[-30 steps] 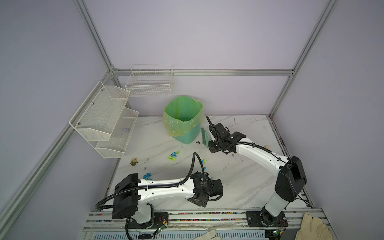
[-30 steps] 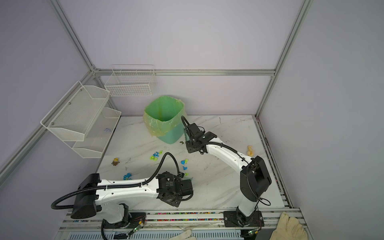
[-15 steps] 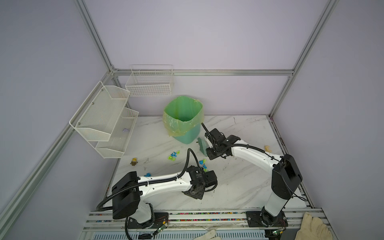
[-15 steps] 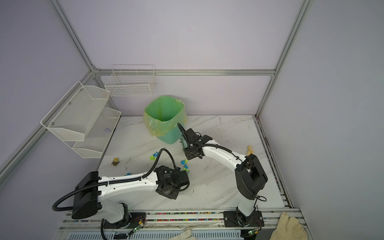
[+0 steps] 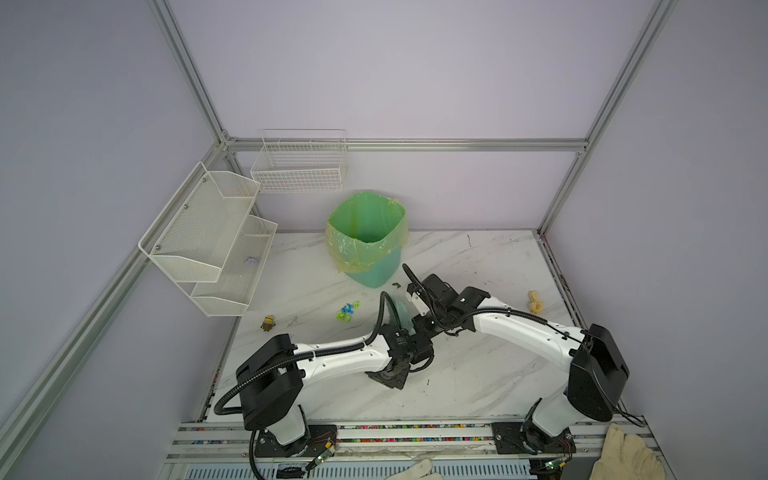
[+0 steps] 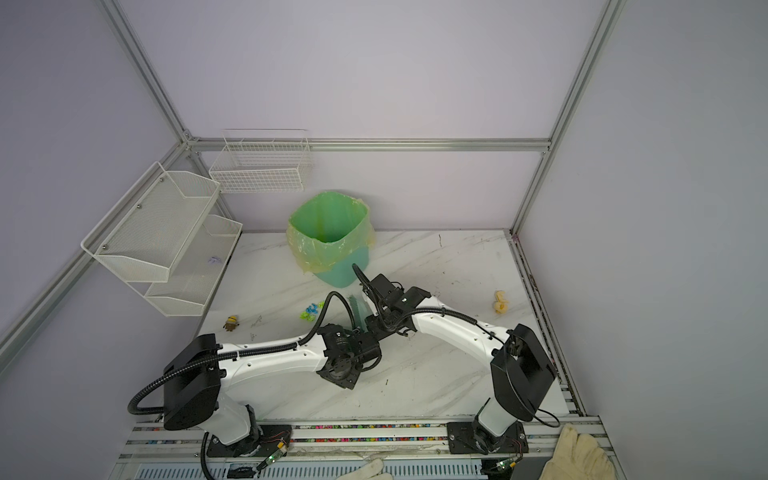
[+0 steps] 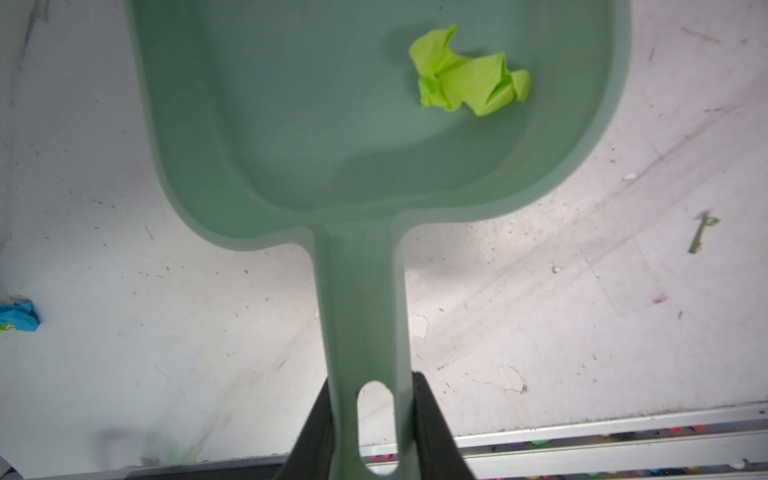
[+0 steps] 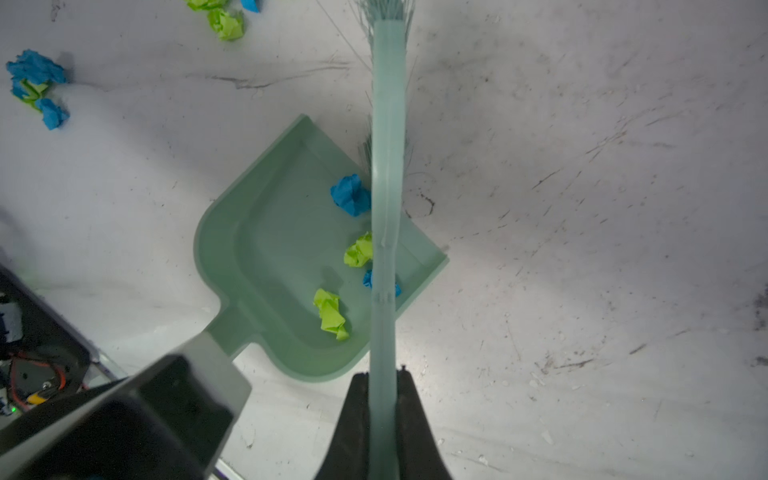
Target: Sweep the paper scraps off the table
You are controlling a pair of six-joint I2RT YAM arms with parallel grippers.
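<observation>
Several blue and lime-green paper scraps [image 8: 350,195] lie in a pale green dustpan [image 8: 282,257] that rests on the white marble table [image 5: 478,266]. My left gripper [image 7: 374,399] is shut on the dustpan's handle, and one lime scrap [image 7: 469,79] shows in the pan. My right gripper [image 8: 383,382] is shut on the handle of a pale green brush [image 8: 386,166], which runs across the pan's open edge. A loose cluster of scraps [image 5: 347,311] [image 6: 311,311] lies on the table left of both grippers. More scraps [image 8: 35,85] lie beyond the pan.
A green-lined bin [image 5: 365,232] stands at the back centre, with a dark olive speck [image 5: 396,285] beside it. White wire shelves [image 5: 208,237] and a wire basket [image 5: 299,166] hang at the left. A small yellow toy figure [image 5: 269,323] and a cream toy [image 5: 535,301] lie on the table.
The left arm carried the dustpan back toward the table's middle. The right arm drew the brush toward the table's front to meet it, and the middle scraps now lie in the pan.
</observation>
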